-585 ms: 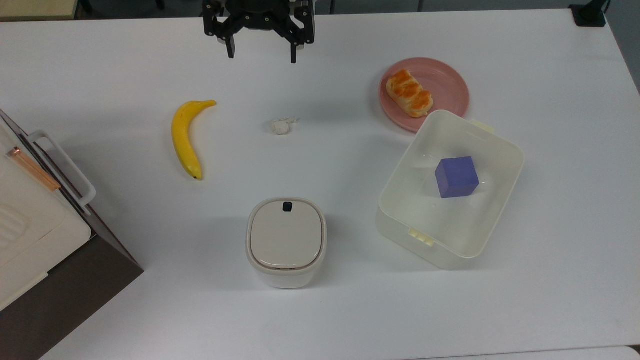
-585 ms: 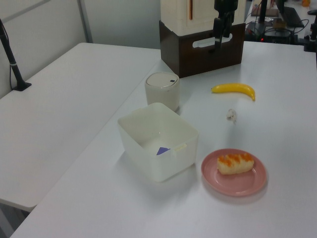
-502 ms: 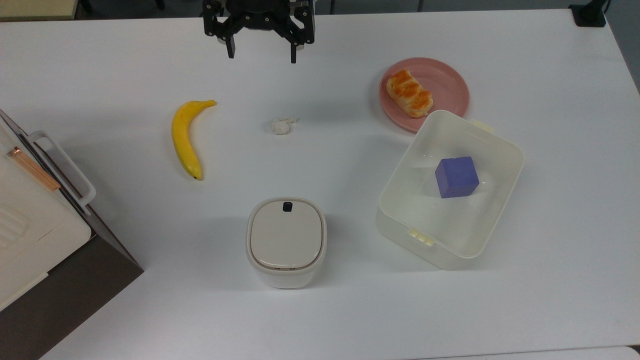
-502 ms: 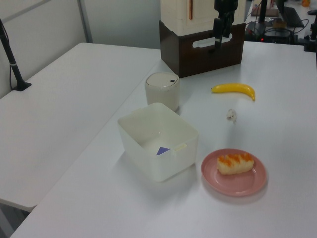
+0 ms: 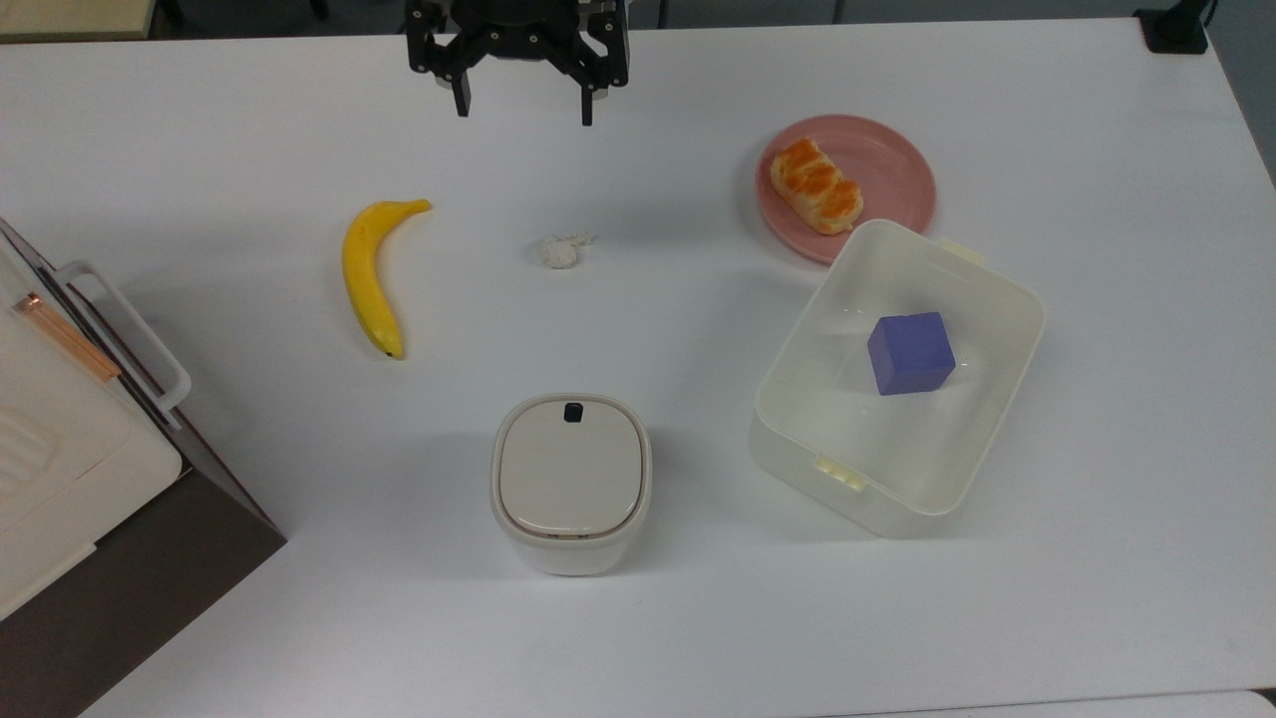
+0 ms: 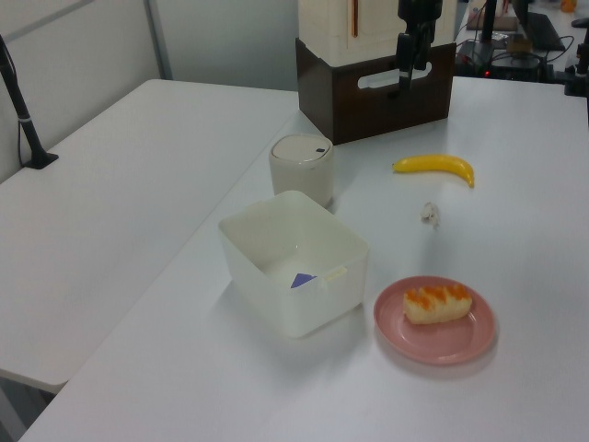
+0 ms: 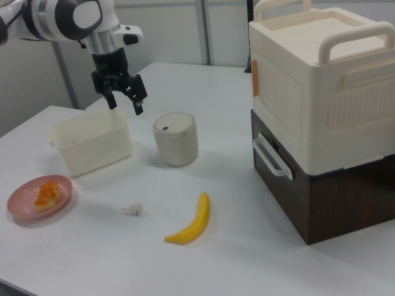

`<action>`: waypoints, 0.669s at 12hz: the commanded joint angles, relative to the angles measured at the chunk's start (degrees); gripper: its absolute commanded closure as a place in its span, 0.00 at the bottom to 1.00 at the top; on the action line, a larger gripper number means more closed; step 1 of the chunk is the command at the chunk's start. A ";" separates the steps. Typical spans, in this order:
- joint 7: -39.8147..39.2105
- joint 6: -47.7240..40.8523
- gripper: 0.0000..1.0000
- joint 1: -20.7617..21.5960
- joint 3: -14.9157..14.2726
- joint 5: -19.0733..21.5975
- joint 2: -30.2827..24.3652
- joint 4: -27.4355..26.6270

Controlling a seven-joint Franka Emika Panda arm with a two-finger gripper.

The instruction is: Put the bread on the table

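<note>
Golden bread (image 5: pixel 816 185) — lying on pink plate (image 5: pixel 887 160), not yet on table (image 5: pixel 698 329). My gripper (image 5: pixel 521 108), fingers spread and empty, has barely stirred from a moment ago — approach not begun, I judge.

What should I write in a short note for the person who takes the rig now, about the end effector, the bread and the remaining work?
End effector: open, holding nothing, raised above the far edge of the table, away from the plate.
Bread: lying on the pink plate, which sits beside the white bin holding a purple cube.
Done: nothing yet; the bread is untouched.
Left: move to the plate, grasp the bread, set it on a bare part of the table, release.
</note>
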 commanded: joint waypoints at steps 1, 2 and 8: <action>-1.06 -1.73 0.00 0.42 -0.73 1.65 -0.30 0.49; -1.06 -1.73 0.00 0.42 -0.81 2.27 -0.30 0.49; -1.67 -1.82 0.00 0.51 -0.64 2.18 -0.21 0.23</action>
